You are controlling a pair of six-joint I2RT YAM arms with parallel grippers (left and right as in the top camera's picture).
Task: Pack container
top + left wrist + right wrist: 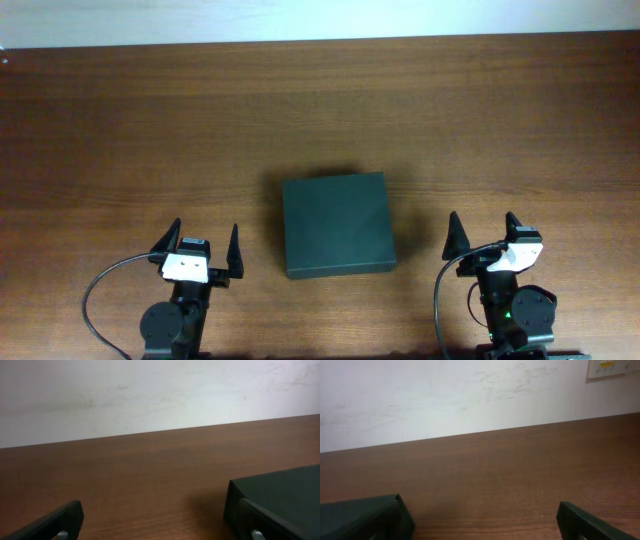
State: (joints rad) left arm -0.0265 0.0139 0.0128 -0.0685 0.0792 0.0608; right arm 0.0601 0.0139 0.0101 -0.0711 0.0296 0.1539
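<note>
The container [337, 224] is a dark green-black matte box, close to square from above, with sharp corners and a plain flat top. It lies on the brown wooden table [150, 130] a little right of centre and towards the near side, between the two arms and touching neither. Its lid is down flat and closed, so the inside is hidden and its contents cannot be told. A narrow darker band runs along its near edge, where the side wall shows.

The left gripper [203, 237] sits near the front edge of the table, just left of the box, its two black fingers spread wide and holding nothing. The right gripper [483, 228] sits to the right of the box, also spread wide and empty. A black cable [95, 290] loops beside the left arm.

In the left wrist view the box's far left corner [285, 485] fills the lower right, with one finger [55, 522] at the lower left and bare wood between them. In the right wrist view a finger [590, 522] shows at the lower right. The dark shape at the lower left there may be box or finger; I cannot tell which. A pale wall [445, 400] rises behind the table's far edge.
</note>
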